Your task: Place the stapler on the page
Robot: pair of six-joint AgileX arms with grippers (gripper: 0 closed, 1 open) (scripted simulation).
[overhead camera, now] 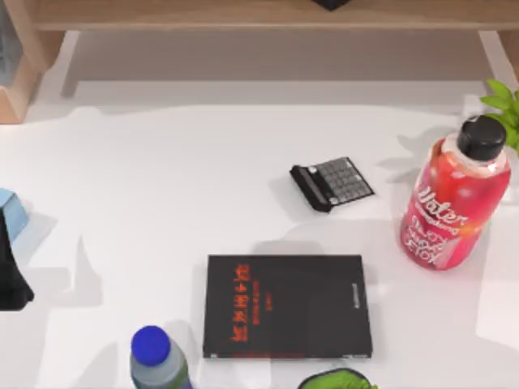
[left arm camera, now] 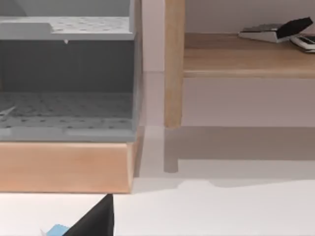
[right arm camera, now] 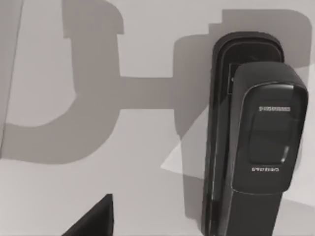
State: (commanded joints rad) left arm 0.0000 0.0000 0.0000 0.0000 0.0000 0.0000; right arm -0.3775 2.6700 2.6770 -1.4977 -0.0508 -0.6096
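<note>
So on the white bench (overhead camera: pixel 162 178), the single black page (overhead camera: pixel 288 306) with red characters lay flat at about 6 o'clock. One stapler (right arm camera: pixel 256 142), black and glossy with small print on its top, lay on the bench right beneath my right hand (right arm camera: pixel 93 219), not touching it. Couldn't tell if that hand was clenched or released. Two bottles: a red one (overhead camera: pixel 454 203) at 3 o'clock and a blue-capped one (overhead camera: pixel 158 361) at 7. One grey-keyed gadget (overhead camera: pixel 332 185) sat at 1 o'clock from the page. The left arm (overhead camera: pixel 8 279) was parked at 9.

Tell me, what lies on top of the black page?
Nothing lies on the page; its cover with red characters is bare. The stapler rests on the white table. What is underneath the page is hidden.
</note>
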